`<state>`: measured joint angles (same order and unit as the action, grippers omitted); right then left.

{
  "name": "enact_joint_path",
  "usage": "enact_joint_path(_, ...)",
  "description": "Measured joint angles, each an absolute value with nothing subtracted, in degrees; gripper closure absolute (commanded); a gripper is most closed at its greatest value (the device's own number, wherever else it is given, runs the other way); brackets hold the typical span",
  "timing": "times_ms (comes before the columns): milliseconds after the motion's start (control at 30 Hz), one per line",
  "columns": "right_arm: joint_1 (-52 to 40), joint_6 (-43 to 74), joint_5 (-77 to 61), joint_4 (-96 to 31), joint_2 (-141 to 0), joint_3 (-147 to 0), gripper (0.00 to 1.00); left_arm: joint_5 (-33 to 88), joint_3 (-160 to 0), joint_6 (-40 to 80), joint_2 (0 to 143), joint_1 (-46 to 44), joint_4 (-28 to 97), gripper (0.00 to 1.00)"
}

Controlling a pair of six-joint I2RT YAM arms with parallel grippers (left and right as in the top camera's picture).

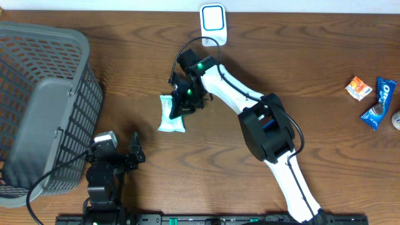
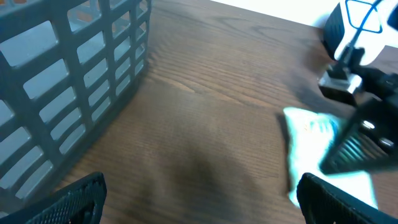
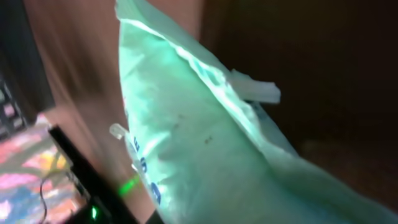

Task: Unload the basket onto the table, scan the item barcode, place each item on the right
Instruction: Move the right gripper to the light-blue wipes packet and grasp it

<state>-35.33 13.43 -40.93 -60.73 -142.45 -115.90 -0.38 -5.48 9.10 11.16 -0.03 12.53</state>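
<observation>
finding 1, item. the task's thing, a pale green sealed packet (image 1: 170, 117), lies on the wooden table (image 1: 312, 50) just to the 9 o'clock side of centre, well apart from the scanner (image 1: 213, 22), which stands at the 12 o'clock edge. no barcode can be made out on the packet in any view.

finding 2, right arm. the right gripper (image 1: 184, 103) is down on the packet's 3 o'clock edge. its fingers are pressed together and, as far as can be judged, pinch the packet. the right wrist view is filled by the green wrapper at very close range, which agrees with a grip. the fingers themselves do not show there. whether the packet has left the table cannot be told from overhead.

finding 3, left arm. the left gripper (image 1: 134, 155) sits at 7 o'clock near the grey basket (image 1: 87, 94), fingers spread wide and holding nothing. it plays no part at present.

finding 4, other stock. an orange packet (image 1: 359, 87) and a blue packet (image 1: 379, 103) lie at 3 o'clock, untouched.

assessment. the task looks early: the pick appears made or just being made. remaining, by judgement: lift the packet, carry it toward 12 o'clock, turn its barcode to the scanner face and hold it there. no scan has been made yet.
</observation>
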Motion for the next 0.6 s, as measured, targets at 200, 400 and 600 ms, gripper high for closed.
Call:
enact_joint_path(200, -29.26, -3.92, -52.99, -78.17, -141.1, -115.52, 0.99, -0.4, -5.48, 9.1, 11.16, -0.03, 12.56, 0.02)
enact_joint_path(400, -19.44, -37.82, -65.12, -96.01, -137.14, -115.46, 0.99, -0.38, -5.48, 9.1, 11.14, -0.03, 12.53, 0.02)
enact_joint_path(600, -17.39, -58.0, -71.0, -97.41, -136.66, -115.31, 0.99, -0.38, -5.48, 9.1, 11.16, -0.03, 12.53, 0.02)
